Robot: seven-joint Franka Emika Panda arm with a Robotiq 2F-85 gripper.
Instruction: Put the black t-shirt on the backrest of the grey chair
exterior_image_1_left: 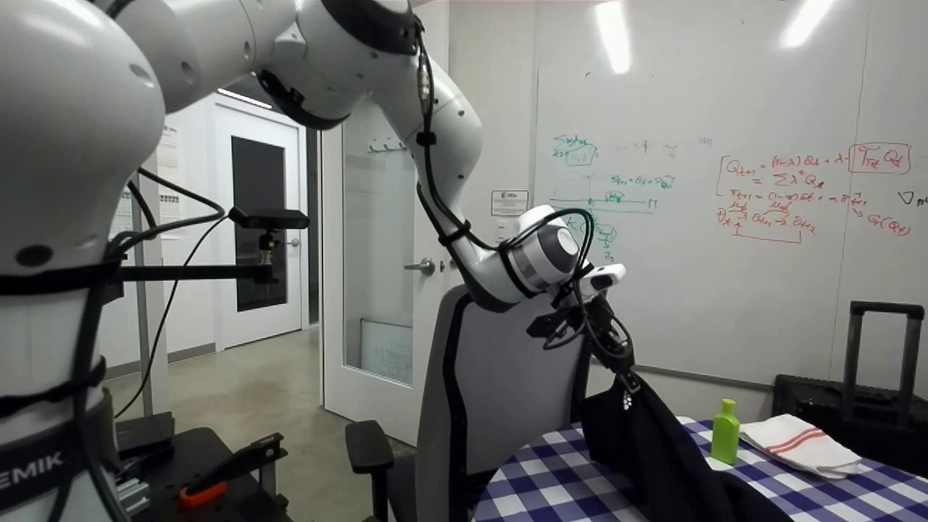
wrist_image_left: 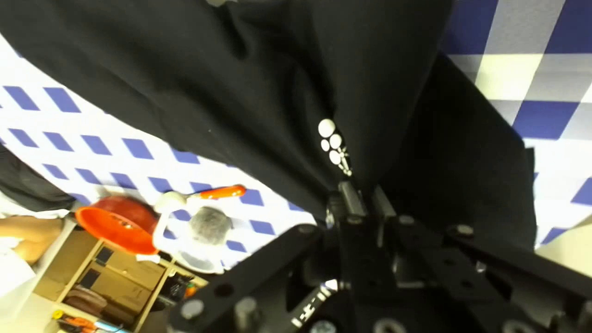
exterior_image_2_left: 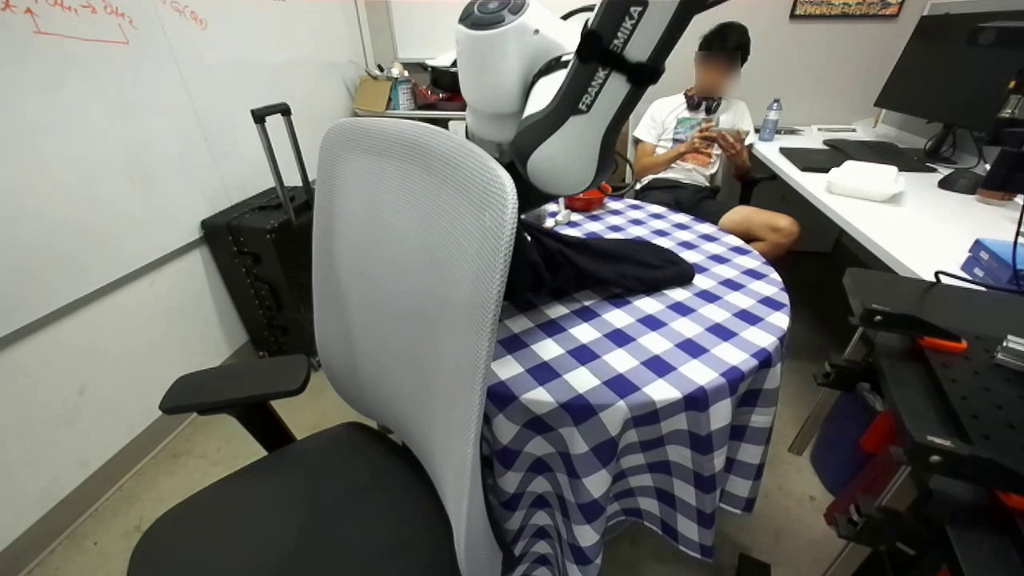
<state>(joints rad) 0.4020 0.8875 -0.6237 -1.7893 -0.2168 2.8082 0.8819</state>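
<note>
The black t-shirt [exterior_image_1_left: 652,449] hangs from my gripper [exterior_image_1_left: 628,383], its upper part lifted and its lower part lying on the checked tablecloth [exterior_image_1_left: 533,487]. The shirt also shows in an exterior view [exterior_image_2_left: 612,264], partly hidden by the grey chair's backrest [exterior_image_2_left: 408,256]. In the wrist view my gripper [wrist_image_left: 367,200] is shut on the shirt [wrist_image_left: 259,88], beside a small white print on the cloth. The grey backrest [exterior_image_1_left: 518,384] stands upright at the table's edge. The gripper is beside the backrest, on its table side. In an exterior view the fingers are hidden behind the backrest.
A green bottle [exterior_image_1_left: 725,433] and a folded white towel [exterior_image_1_left: 801,444] with red stripes are on the table. A red bowl [wrist_image_left: 121,224] and an orange-handled utensil [wrist_image_left: 222,192] lie nearby. A black case [exterior_image_2_left: 260,264] stands by the whiteboard. A person [exterior_image_2_left: 692,136] sits behind the table.
</note>
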